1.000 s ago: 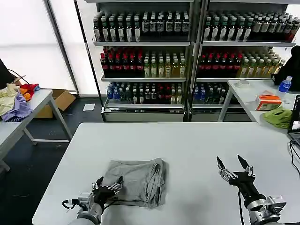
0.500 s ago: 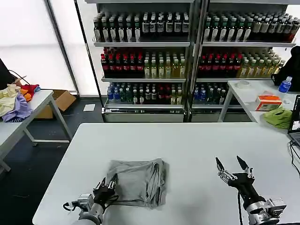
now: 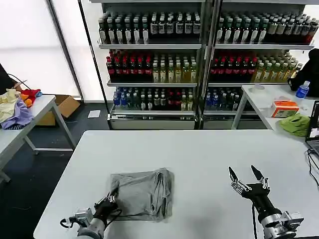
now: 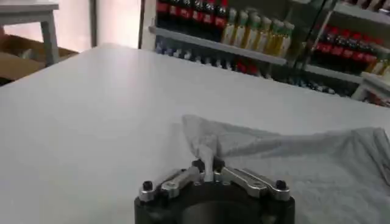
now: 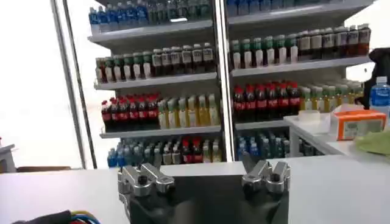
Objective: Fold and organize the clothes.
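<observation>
Open tabletop, one soft obstacle near the front

The white table (image 3: 199,149) lies bare from 10 through 2 o'clock; the folded grey shirt (image 3: 142,191) blocks 7 o'clock, its corner pinched by the left gripper (image 3: 106,204), while the spread-fingered right gripper (image 3: 244,175) occupies 5 o'clock.

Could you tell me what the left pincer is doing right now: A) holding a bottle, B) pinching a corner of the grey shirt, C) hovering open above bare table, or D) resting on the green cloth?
B: the left pincer is closed on a bunched corner of the grey shirt.
</observation>
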